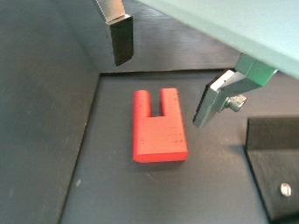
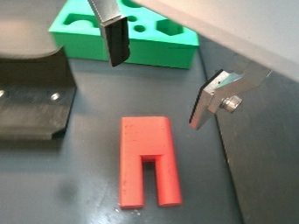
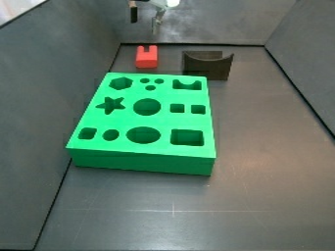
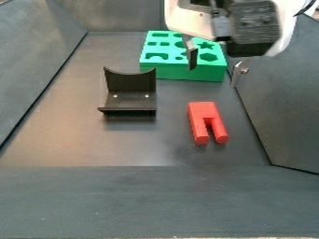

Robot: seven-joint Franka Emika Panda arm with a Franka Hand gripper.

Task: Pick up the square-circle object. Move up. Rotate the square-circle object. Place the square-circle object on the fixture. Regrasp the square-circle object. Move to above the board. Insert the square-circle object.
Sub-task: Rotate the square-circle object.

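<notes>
The square-circle object (image 1: 159, 131) is a small red block with two prongs, lying flat on the dark floor (image 2: 149, 162). My gripper (image 1: 163, 89) hangs open above it, one finger on each side and nothing between them (image 2: 158, 93). In both side views the red block (image 3: 147, 56) (image 4: 207, 122) lies beside the fixture (image 3: 207, 63) (image 4: 129, 91), a dark block with a curved notch. The green board (image 3: 147, 120) (image 4: 174, 51) lies flat with many shaped holes. The gripper (image 4: 214, 67) is well above the floor, over the red block; in a side view only its lower part shows (image 3: 151, 12).
Dark slanted walls enclose the floor on the left (image 4: 37, 65) and right (image 4: 281, 112). The fixture's base plate (image 2: 30, 96) lies close to the red block, and the board's edge (image 2: 122, 39) is just beyond the fingers.
</notes>
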